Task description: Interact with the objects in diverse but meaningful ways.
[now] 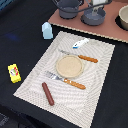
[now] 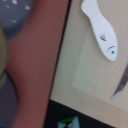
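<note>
Exterior view: laid out on a pale woven placemat over a dark bench, a round wooden plate at centre, flanked by an orange-handled knife on the far side and an orange-handled fork on the near side. Brown sausage lying on the mat's near corner, toward the exterior view's left. White-and-blue fish resting near the mat's far edge, just beyond the knife. Pale blue carton standing upright on the dark bench beside the mat's far-left corner. Yellow packet with red mark lying on the dark bench, well apart from the mat on the exterior view's left. Beyond the mat, a reddish-brown board carrying a grey frying pan, a second grey pot and part of a pale bowl at the frame's edge. Gripper barely seen at the top edge above the pan; cannot tell how far open, or whether anything is held.

Wrist view: fish lying flat on the mat, eye and mouth markings visible, apart from the board's edge. Dark blade tip at one border. One gripper finger partly in frame at the left border.
</note>
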You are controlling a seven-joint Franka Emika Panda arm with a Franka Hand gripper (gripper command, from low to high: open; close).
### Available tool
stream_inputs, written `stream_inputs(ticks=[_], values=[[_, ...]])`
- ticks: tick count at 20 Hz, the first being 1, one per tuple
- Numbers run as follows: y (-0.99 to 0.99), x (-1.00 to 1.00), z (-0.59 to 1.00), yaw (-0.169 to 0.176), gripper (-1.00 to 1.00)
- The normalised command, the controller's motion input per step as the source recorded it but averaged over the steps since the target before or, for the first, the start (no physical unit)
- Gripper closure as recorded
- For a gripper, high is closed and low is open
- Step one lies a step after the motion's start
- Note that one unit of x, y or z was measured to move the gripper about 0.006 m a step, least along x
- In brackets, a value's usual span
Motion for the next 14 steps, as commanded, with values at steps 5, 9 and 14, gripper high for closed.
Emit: stream_inputs(ticks=[5, 9, 14], values=[[0.47, -0.03, 0.01, -0.115, -1.00], [0.14, 0.17, -0.18, -0.070, -1.00], [0.00, 0.06, -0.31, -0.156, -1.00]])
